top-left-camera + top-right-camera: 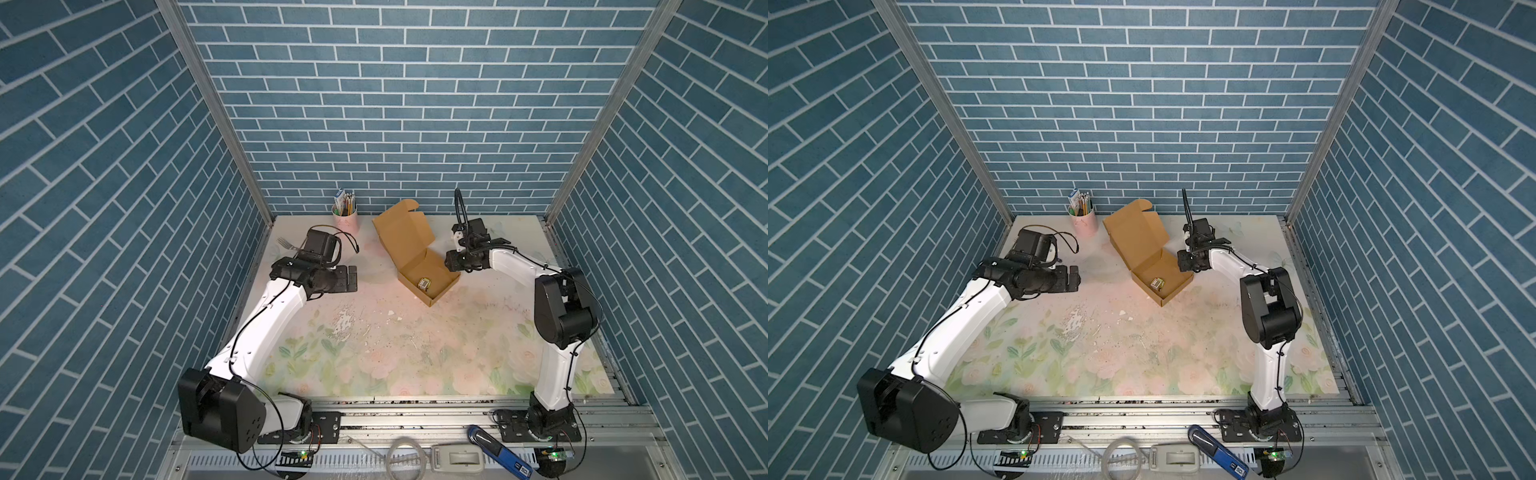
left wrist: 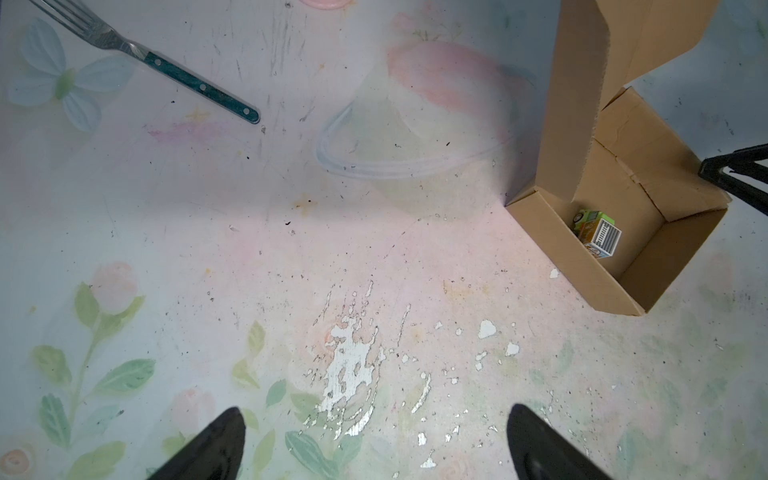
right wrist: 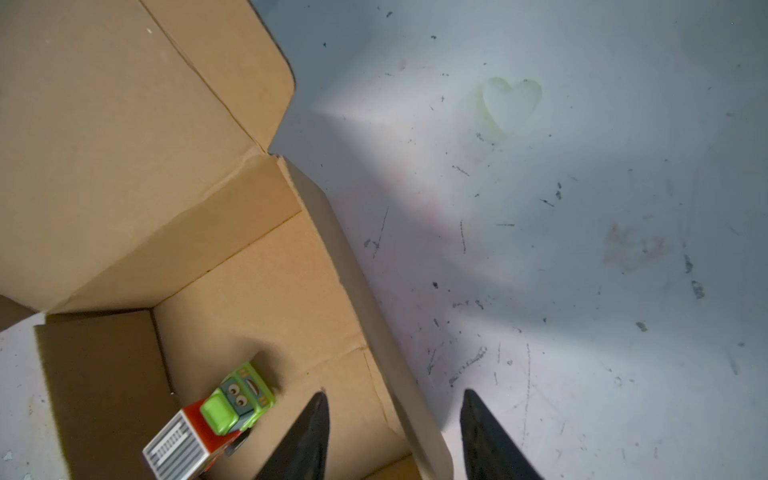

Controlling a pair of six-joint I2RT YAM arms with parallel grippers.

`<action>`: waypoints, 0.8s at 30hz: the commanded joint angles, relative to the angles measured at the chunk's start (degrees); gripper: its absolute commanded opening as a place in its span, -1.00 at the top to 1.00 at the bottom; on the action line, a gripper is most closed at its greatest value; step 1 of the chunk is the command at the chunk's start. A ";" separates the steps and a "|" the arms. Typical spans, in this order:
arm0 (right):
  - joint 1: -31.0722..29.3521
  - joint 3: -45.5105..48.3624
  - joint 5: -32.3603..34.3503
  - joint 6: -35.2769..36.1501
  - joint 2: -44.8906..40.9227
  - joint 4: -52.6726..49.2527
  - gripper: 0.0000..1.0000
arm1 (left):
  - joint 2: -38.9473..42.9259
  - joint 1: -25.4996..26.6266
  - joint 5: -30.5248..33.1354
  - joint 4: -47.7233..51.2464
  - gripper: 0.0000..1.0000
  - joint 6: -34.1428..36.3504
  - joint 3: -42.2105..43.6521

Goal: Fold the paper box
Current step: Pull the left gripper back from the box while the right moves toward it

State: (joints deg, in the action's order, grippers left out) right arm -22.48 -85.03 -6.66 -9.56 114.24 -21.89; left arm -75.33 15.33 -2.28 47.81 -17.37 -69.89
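Paper box: plain brown corrugated cardboard, matte and unprinted. It is a shallow squarish tray with folded walls. Its lid is raised at a slant off the rear wall and has a rounded, notched flap on its free edge. The box sits toward the back of the table, right of centre in both top views.
Box contents: 1 small plastic toy truck with a green cab, cartoon eyes and a red and white ribbed body, lying on the tray floor close to a wall.
Right gripper: 2 black tapered fingers stand partly apart and straddle the tray's side wall, 1 inside and 1 outside. A gap shows between the inner finger and the cardboard, so nothing is clamped.
Left gripper: jaws spread wide, holding nothing, over bare table well apart from the box.
Table: pale floral print, scuffed and speckled, with white patches where the surface has flaked.
Fork: steel tines and a dark riveted handle, lying flat near the left arm.
Cup: pink cylinder holding pencils, at the back edge beside the box.
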 commanded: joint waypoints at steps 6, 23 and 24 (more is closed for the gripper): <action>-0.06 3.37 -1.79 -0.72 -0.51 3.61 -0.01 | 1.08 -2.24 -1.50 -3.30 -0.99 0.75 2.86; -10.67 21.07 8.44 -16.26 -14.42 12.43 0.04 | 0.96 -3.09 0.19 -7.10 -0.99 1.88 7.11; -12.01 22.21 9.26 -17.33 -15.09 13.81 0.04 | 0.95 -3.10 0.22 -7.15 -0.99 1.89 7.13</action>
State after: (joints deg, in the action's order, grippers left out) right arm -31.75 -65.32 -2.00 -21.45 101.43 -11.62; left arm -74.72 12.88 -2.55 41.56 -16.25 -63.33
